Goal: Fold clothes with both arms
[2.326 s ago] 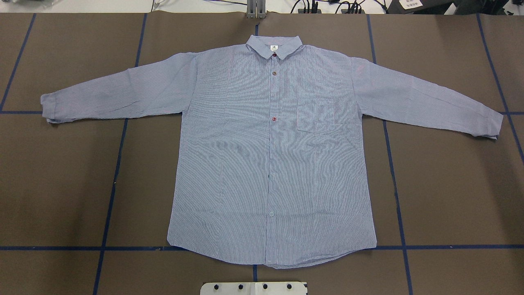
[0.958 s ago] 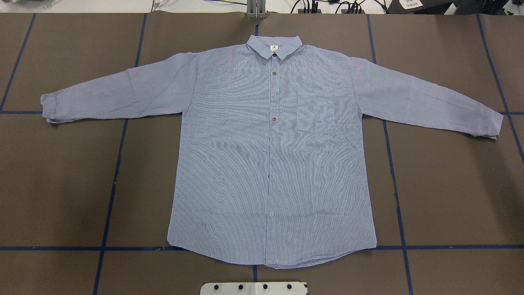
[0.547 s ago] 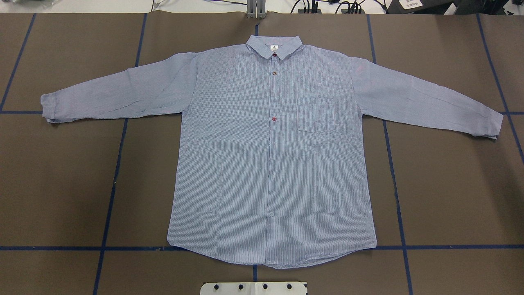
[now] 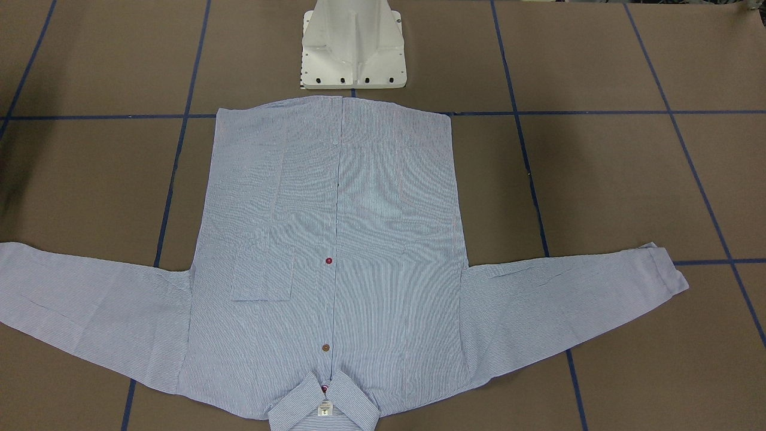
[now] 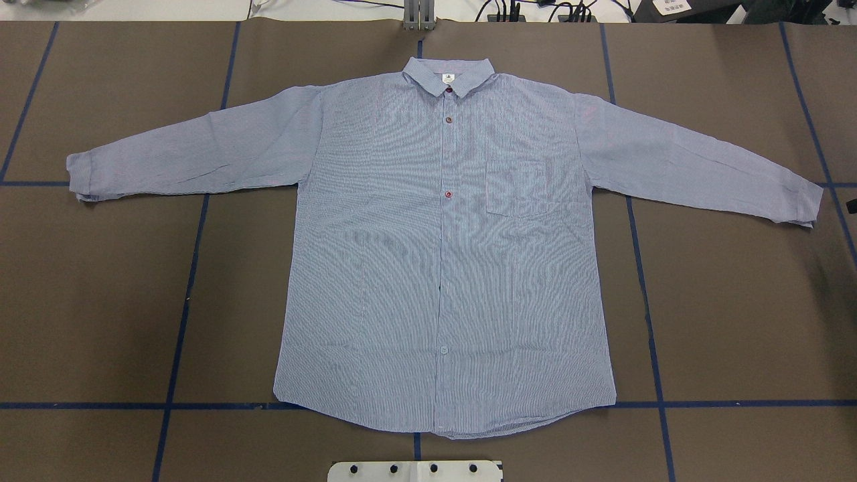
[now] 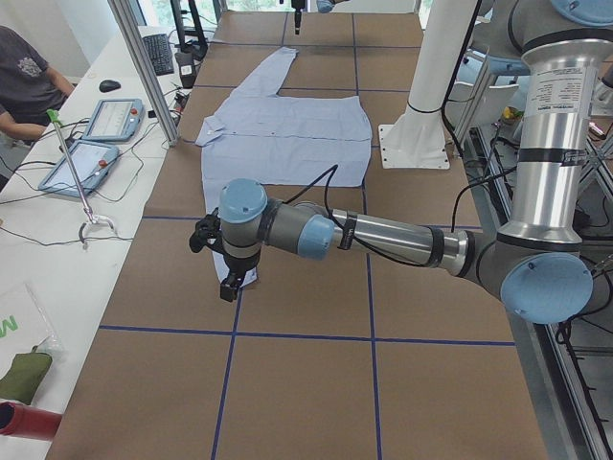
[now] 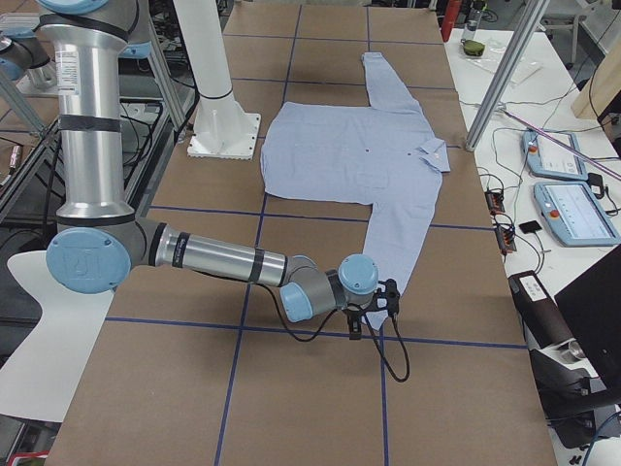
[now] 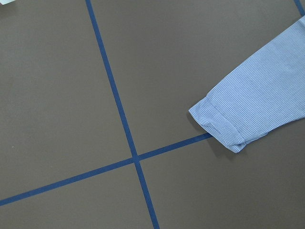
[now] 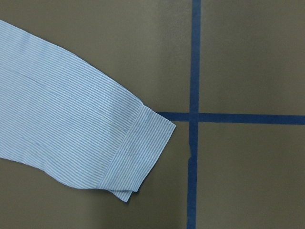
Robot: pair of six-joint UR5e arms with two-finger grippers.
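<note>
The clothes are one light blue striped shirt (image 5: 442, 254), lying flat and face up on the brown table (image 5: 107, 301) with its buttons done up, both sleeves spread and the collar at the far edge. In the exterior left view my left gripper (image 6: 218, 261) hovers well above the left cuff (image 8: 224, 126); I cannot tell whether it is open or shut. My right gripper (image 7: 374, 316) hangs over the right cuff (image 9: 138, 148) and shows only as a dark sliver (image 5: 851, 206) at the overhead view's right edge. I cannot tell its state either. Neither wrist view shows any fingers.
Blue tape lines (image 5: 181, 335) cross the brown table. The white pedestal base (image 4: 353, 48) stands by the shirt's hem. Beyond the table's far edge stands a white bench with tablets (image 6: 105, 120), cables and a metal post (image 6: 144, 67), and a seated person (image 6: 24, 77).
A dark sliver of my right gripper and its shadow have come in at the overhead view's right edge, beside the right cuff. The shirt has not moved.
</note>
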